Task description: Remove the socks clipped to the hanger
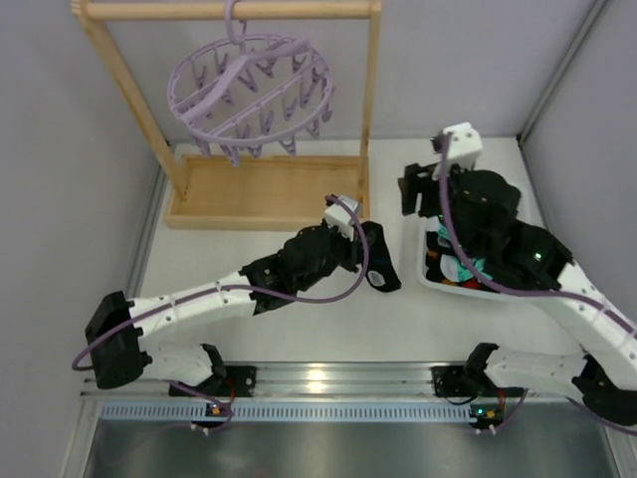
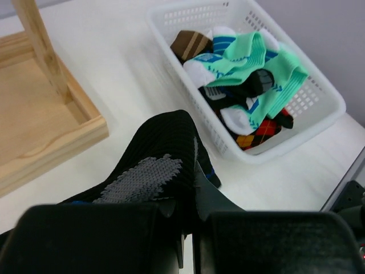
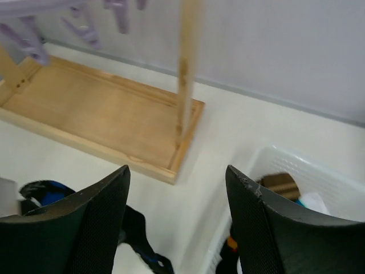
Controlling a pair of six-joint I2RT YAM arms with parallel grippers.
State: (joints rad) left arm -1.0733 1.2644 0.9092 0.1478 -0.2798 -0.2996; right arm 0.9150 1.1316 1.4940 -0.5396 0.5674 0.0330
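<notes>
White basket (image 2: 194, 12) with socks (image 2: 251, 68) inside

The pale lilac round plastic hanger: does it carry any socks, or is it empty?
Empty. From above, the pale lilac round plastic hanger shows only bare clip pegs.

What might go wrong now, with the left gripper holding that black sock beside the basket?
The black sock in the left gripper hangs over the table, outside the basket; released here, it would likely miss. The right arm sits over the basket, so moving across may cause a collision.
</notes>
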